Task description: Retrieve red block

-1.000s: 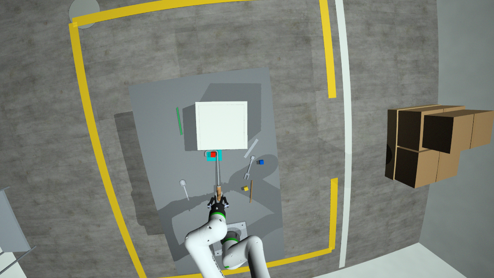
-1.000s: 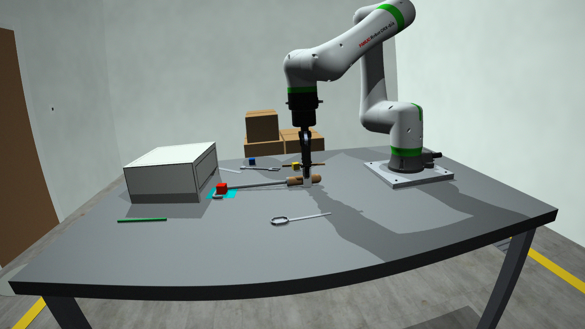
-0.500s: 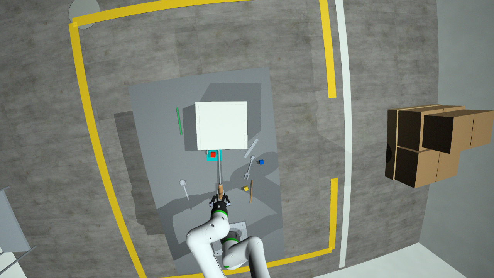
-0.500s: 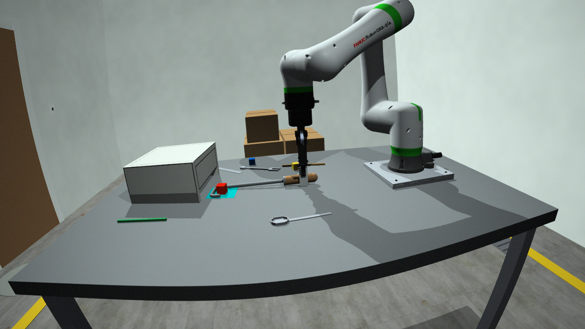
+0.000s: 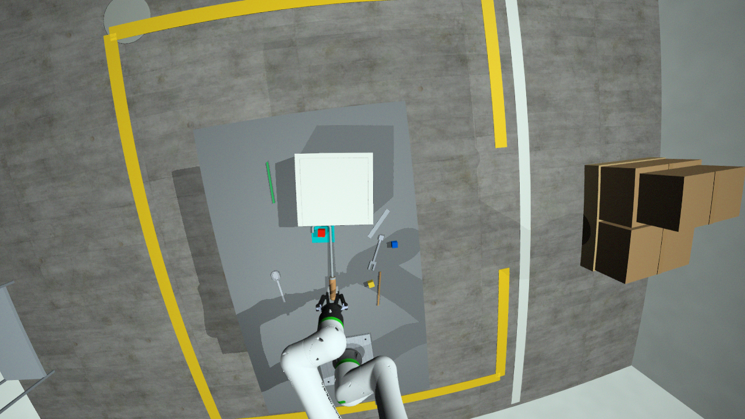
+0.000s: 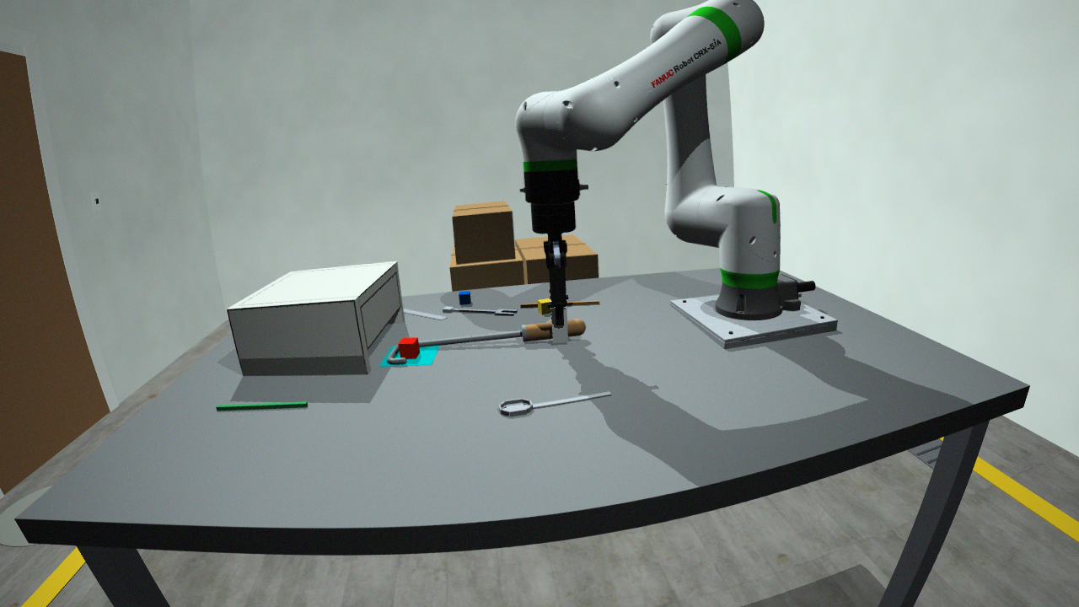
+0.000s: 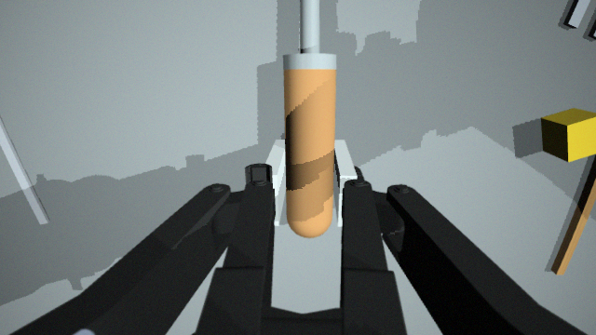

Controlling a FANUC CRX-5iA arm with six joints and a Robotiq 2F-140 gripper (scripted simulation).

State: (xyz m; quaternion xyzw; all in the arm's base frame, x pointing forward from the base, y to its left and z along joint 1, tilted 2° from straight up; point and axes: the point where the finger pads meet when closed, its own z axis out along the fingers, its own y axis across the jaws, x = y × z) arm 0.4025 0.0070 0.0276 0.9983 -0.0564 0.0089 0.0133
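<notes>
The red block (image 5: 321, 233) (image 6: 409, 346) sits on the teal square (image 5: 322, 238) (image 6: 409, 360), just in front of the white cabinet (image 5: 333, 189) (image 6: 316, 315). A hooked tool with a grey rod (image 5: 330, 255) (image 6: 467, 340) and a wooden handle (image 7: 309, 149) (image 6: 553, 329) lies on the table, its hook curling around the block. My gripper (image 7: 309, 158) (image 5: 332, 298) (image 6: 559, 320) is shut on the wooden handle, low at the table.
A yellow cube (image 5: 370, 284) (image 7: 569, 134) and a brown stick (image 5: 378, 287) lie right of the gripper. A blue cube (image 5: 394, 244), a grey wrench (image 5: 376, 252), a grey bar (image 5: 378, 223), a ring-ended tool (image 6: 550, 402) and a green stick (image 5: 270, 181) lie about the table.
</notes>
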